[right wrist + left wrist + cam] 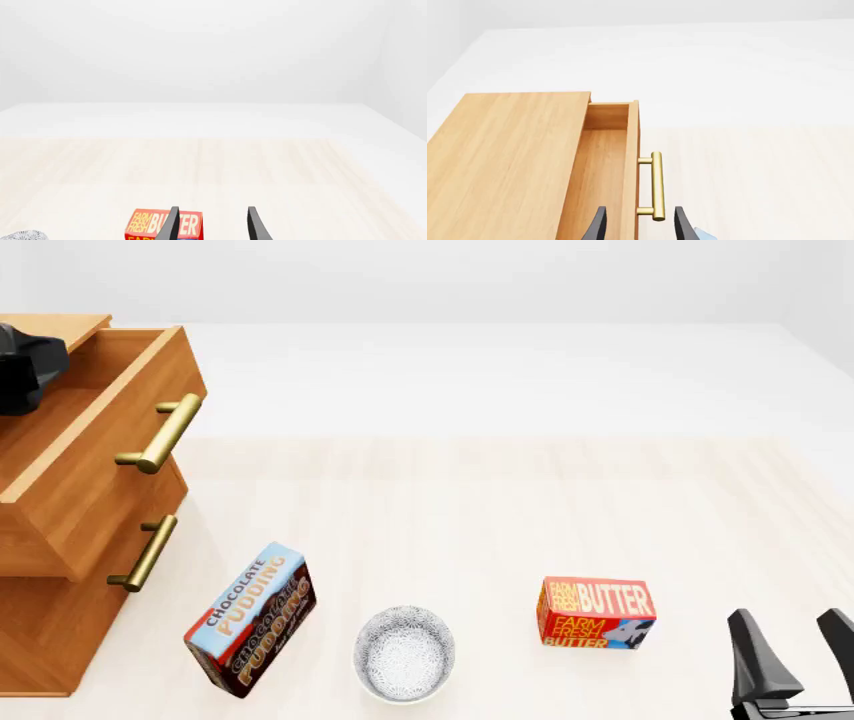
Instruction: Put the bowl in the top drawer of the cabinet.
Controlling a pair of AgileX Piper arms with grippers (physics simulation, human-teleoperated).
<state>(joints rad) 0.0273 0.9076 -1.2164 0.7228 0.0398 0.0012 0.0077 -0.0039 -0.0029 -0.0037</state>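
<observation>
Nearest me, my right gripper (798, 655) sits low at the table's front right corner, fingers spread and holding nothing, parked there, I judge, until the drawer is ready. Just ahead of it to the left stands the butter box (597, 613), and further left the bowl (404, 653) rests upright on the table (534, 510), between the butter box and the tilted pudding box (251, 617), untouched and well apart from either gripper. Further back on the left, the cabinet (40, 640) has its top drawer (100, 455) pulled out, wood floor bare, which I take as room made for the bowl. My left gripper (638, 225) hangs above that drawer's front edge, fingers apart on either side of the handle (656, 186), gripping nothing.
</observation>
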